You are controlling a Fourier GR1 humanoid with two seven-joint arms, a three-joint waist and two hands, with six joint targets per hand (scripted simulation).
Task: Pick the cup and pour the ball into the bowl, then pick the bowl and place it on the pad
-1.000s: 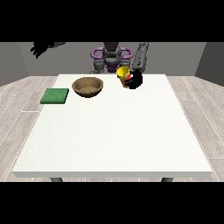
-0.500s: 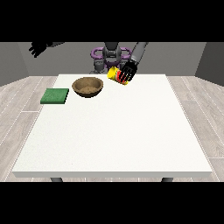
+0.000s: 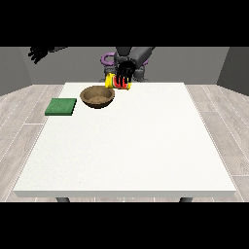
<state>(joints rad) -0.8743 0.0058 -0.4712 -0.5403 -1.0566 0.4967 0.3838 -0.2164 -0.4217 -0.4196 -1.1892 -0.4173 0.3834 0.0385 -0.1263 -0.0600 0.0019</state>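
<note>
Hand at view's right curled round tipped yellow cup, half hiding it; ball unseen. Bowl just left. Far-left hand raised, fingers spread, holding nothing.

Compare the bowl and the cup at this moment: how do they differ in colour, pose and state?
The bowl is brown; the cup is yellow with red. The bowl sits upright on the table, while the cup looks tipped on its side, toward the bowl. The bowl is untouched; the hand at the view's right has its fingers around the cup. Both lie near the table's far edge.
</note>
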